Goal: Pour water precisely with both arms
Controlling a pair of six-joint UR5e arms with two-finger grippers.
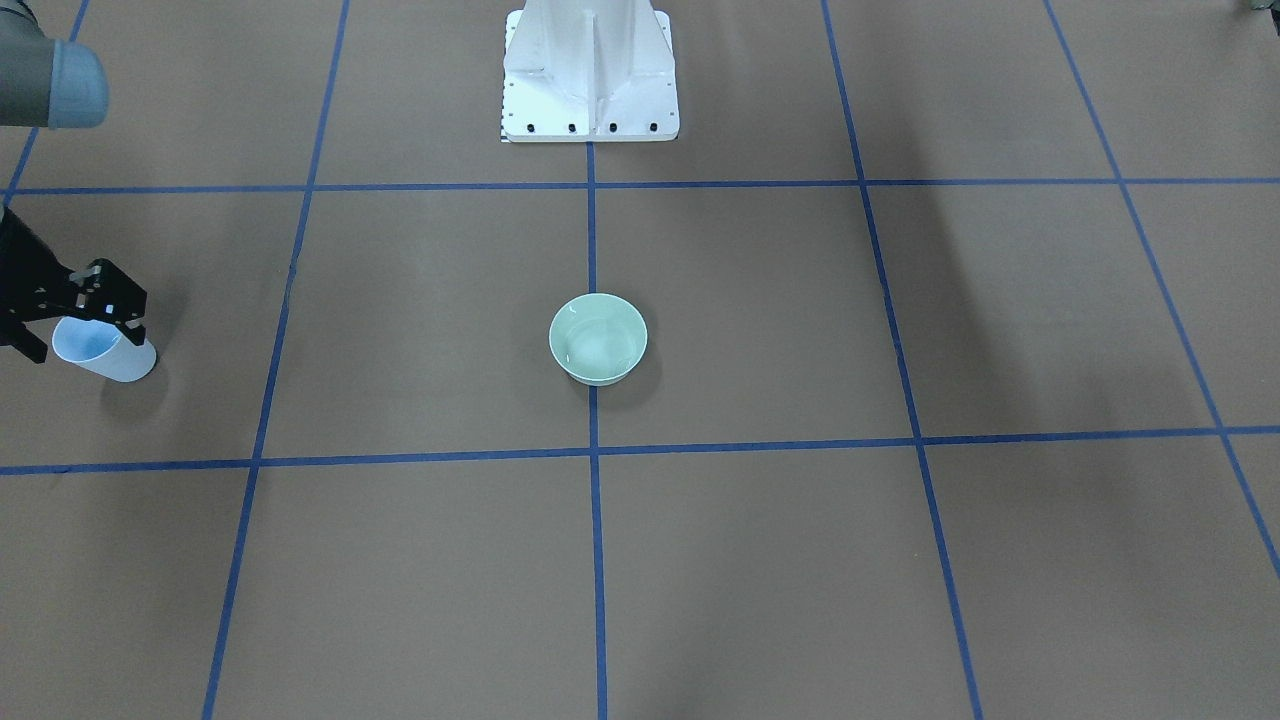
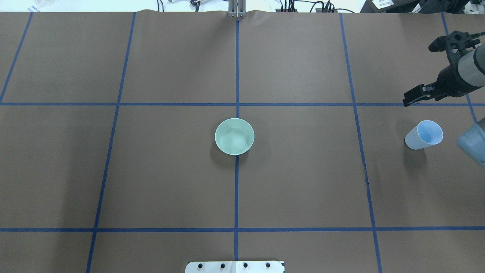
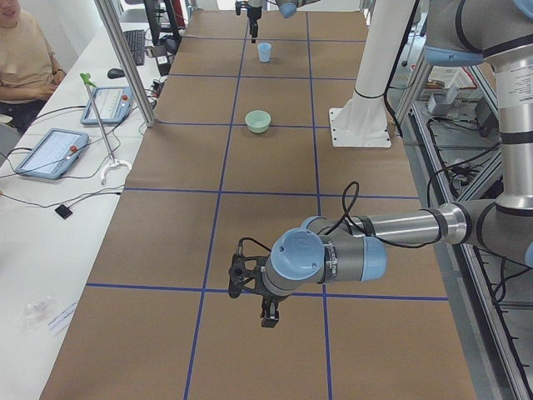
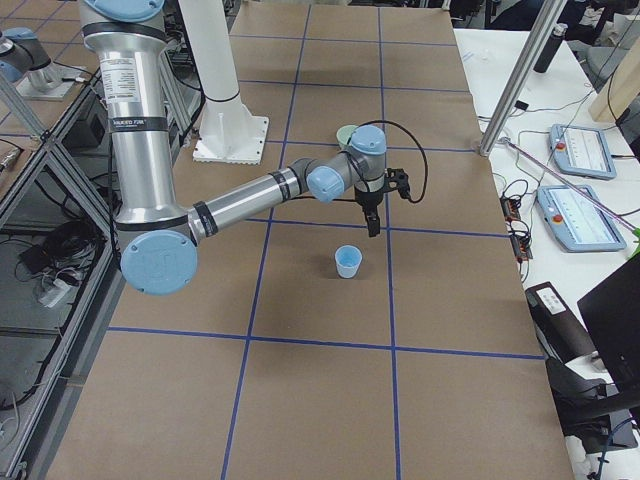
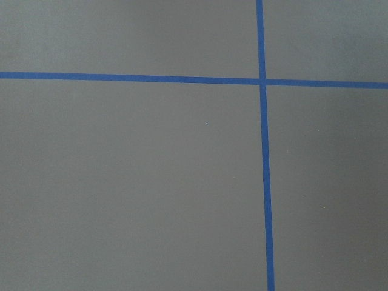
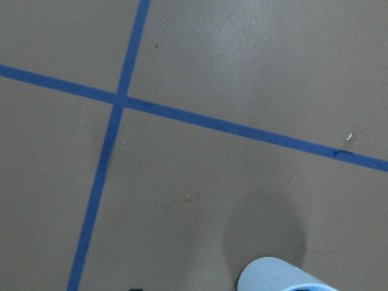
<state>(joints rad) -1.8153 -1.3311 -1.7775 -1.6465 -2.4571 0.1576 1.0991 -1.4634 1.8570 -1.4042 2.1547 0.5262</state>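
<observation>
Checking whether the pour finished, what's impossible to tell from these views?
- Water amount in the green bowl: only faint glints, overhead.
- Blue cup contents: cut off by the right wrist view's bottom edge, small elsewhere.
- Left hand open or shut: shown in exterior left view only.

Blue tape lines (image 2: 236, 189) are crossing the brown table (image 2: 170, 170), where a white pedestal base (image 1: 590, 70) is standing. What may be control tablets (image 3: 48, 152) are lying on a side bench (image 3: 42, 250) near a seated person (image 3: 21, 50).
</observation>
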